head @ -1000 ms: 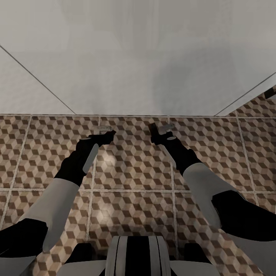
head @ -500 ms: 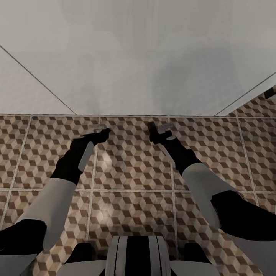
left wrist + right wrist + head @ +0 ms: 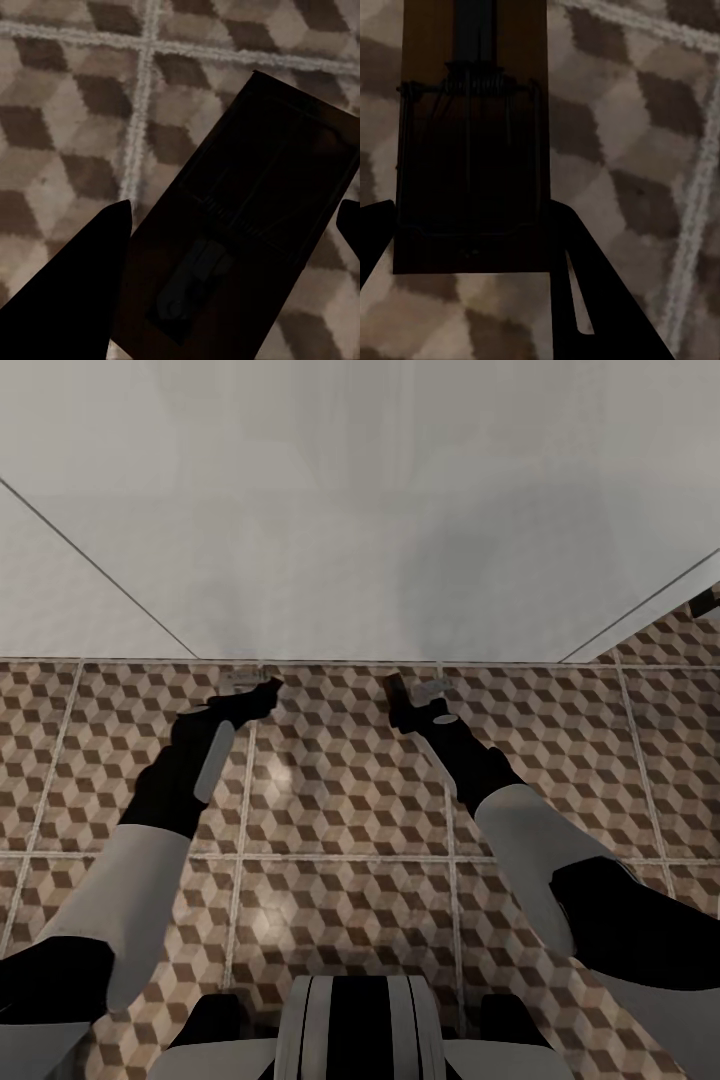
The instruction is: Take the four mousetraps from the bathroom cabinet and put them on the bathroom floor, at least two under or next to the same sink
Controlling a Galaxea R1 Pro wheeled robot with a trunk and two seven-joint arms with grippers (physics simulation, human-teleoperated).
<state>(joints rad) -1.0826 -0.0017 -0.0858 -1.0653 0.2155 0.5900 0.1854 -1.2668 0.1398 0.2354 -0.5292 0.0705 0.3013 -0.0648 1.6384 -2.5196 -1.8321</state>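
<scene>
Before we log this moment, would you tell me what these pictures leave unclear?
- Left wrist view: the mousetrap lies in deep shadow between the finger tips; grip contact is unclear.
- Right wrist view: the other mousetrap runs off the picture's edge.
- Head view: the white unit above the floor is cut off; no sink visible.

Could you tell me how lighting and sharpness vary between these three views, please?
Head view: evenly lit and fairly sharp, soft pale glare patches on the bathroom floor. Left wrist view: the mousetrap sits in deep shadow, its wire parts barely readable; tiles look soft. Right wrist view: the other mousetrap is dim, its upper wood lighter brown, tiles blurred.
</scene>
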